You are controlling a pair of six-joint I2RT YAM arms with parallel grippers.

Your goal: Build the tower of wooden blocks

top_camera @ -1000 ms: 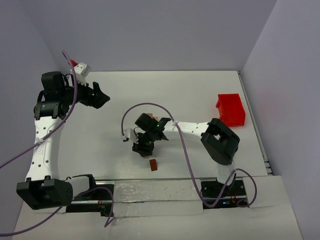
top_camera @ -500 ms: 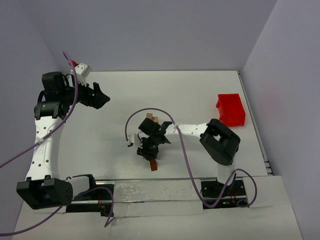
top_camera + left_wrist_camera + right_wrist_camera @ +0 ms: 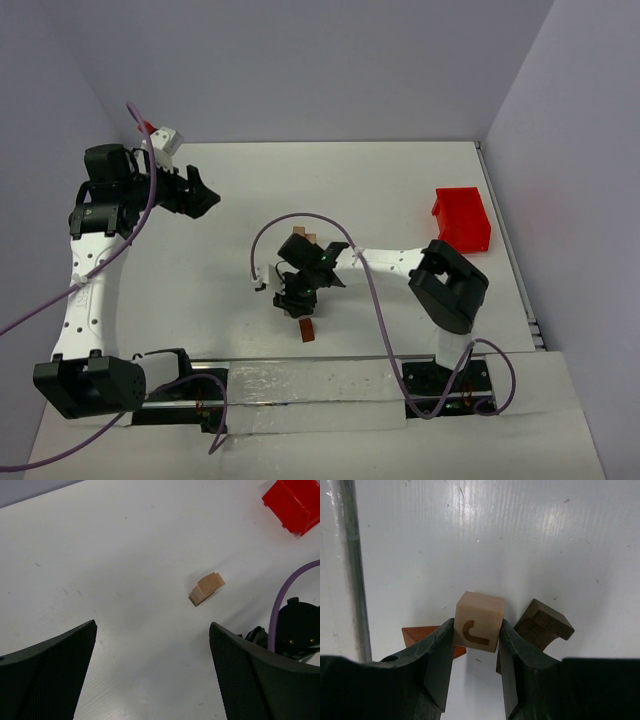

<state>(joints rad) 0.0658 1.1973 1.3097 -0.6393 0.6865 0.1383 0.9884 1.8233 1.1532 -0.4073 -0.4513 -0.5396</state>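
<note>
The right gripper (image 3: 476, 632) pinched a light tan cube (image 3: 479, 616) between its two fingers, a dark curved mark on the cube's near face. On the desk (image 3: 400, 180) below, a reddish-brown block (image 3: 422, 632) lay at the cube's 5 o'clock, partly hidden by a finger, and a dark brown block (image 3: 545, 625) at its 1 o'clock. A small cluster of tan blocks (image 3: 206, 588) sat at 12 o'clock from that gripper, near the desk's middle. The left gripper (image 3: 152, 627) hung spread wide, holding nothing, toward 10 o'clock. The red bin (image 3: 462, 220) stood at the desk's 3 o'clock edge; what it held could not be told.
</note>
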